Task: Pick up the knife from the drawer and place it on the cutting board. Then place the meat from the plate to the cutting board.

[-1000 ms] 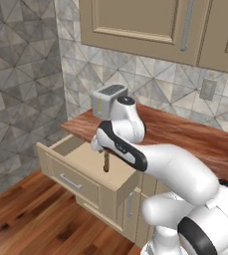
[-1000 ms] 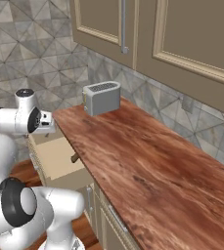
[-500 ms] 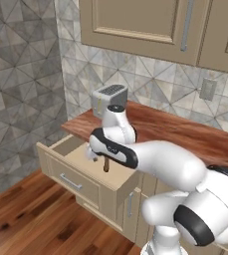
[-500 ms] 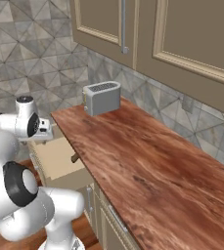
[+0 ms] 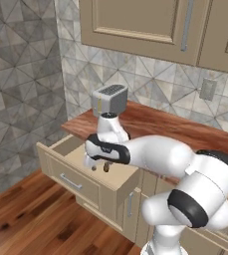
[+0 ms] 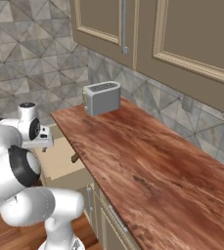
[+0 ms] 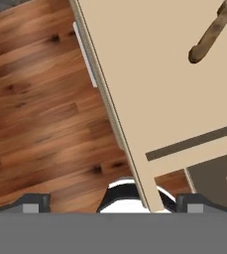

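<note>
Beige drawer stands pulled open below the wooden counter, light tan floor exposed. My claw hangs over it with jaws spread wide, gripping nothing. Brown knife handle lies on the drawer floor at one o'clock in my hand view, apart from both fingertips. Toaster sits on the counter at twelve o'clock from the drawer.

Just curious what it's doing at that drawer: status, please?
Gripper open, empty, above open drawer. Knife lying inside drawer, untouched. Nothing between gripper and knife.
</note>
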Controlling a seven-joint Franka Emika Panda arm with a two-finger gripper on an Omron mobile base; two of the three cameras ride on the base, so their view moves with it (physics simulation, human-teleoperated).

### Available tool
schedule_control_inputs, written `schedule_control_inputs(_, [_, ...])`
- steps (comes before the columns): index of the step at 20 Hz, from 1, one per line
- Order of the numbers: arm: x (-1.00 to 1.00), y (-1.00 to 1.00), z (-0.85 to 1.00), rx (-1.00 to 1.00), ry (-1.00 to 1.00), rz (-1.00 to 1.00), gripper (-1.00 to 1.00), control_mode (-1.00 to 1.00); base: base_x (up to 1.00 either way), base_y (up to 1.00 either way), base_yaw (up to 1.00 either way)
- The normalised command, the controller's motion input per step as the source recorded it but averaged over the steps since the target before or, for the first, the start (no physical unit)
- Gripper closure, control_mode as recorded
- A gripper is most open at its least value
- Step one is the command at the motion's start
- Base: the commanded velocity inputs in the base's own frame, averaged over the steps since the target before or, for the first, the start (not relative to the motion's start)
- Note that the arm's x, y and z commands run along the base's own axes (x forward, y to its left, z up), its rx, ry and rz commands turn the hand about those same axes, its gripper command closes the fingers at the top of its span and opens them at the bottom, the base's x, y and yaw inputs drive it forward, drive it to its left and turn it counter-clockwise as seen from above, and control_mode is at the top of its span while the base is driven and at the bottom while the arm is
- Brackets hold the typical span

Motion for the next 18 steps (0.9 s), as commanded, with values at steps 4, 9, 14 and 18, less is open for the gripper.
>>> schedule_control_inputs(4, [0.00,0.00,-0.54,0.00,0.10,0.02,-1.00,-1.00,0.00,0.00,0.00])
schedule_control_inputs(9, [0.00,0.00,-0.57,0.00,0.07,0.03,-1.00,-1.00,0.00,0.00,0.00])
schedule_control_inputs(14, [0.01,0.00,-0.43,0.01,0.03,0.03,-1.00,-1.00,0.00,0.00,0.00])
schedule_control_inputs(18, [0.04,0.00,-0.36,0.00,0.00,0.04,-1.00,-1.00,0.00,0.00,0.00])
